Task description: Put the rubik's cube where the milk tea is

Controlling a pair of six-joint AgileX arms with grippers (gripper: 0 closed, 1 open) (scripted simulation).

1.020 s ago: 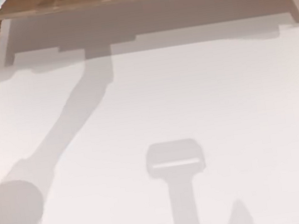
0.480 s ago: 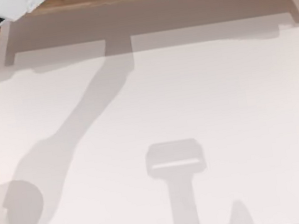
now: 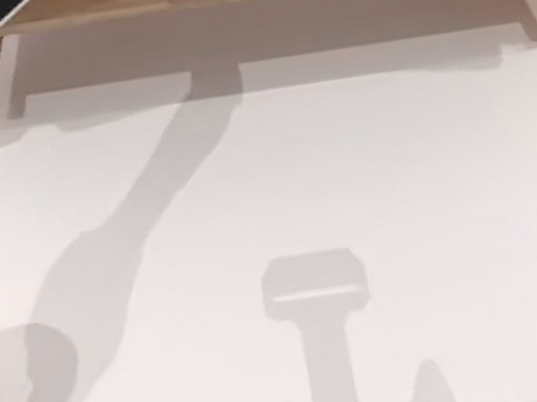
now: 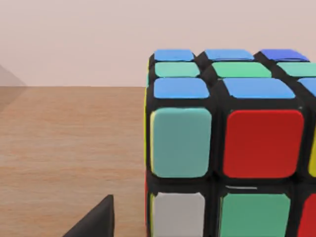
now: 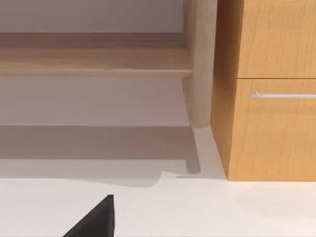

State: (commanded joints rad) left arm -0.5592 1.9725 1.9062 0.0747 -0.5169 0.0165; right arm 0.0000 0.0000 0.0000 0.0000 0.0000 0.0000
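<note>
Left pincer (image 4: 94,219) is showing just one dark fingertip in its wrist view, so I cannot tell whether it is released or clenched. Close in front of it the rubik's cube (image 4: 229,148) is sitting on a wooden shelf (image 4: 69,143), not visibly touched by that fingertip. Judging from this, the cube is not yet picked up, and the carry to the milk tea's spot is all remaining. Right pincer (image 5: 94,219) is idling over the white surface (image 3: 345,169).

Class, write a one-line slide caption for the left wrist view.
Scrambled rubik's cube looms close on a wooden surface.
</note>
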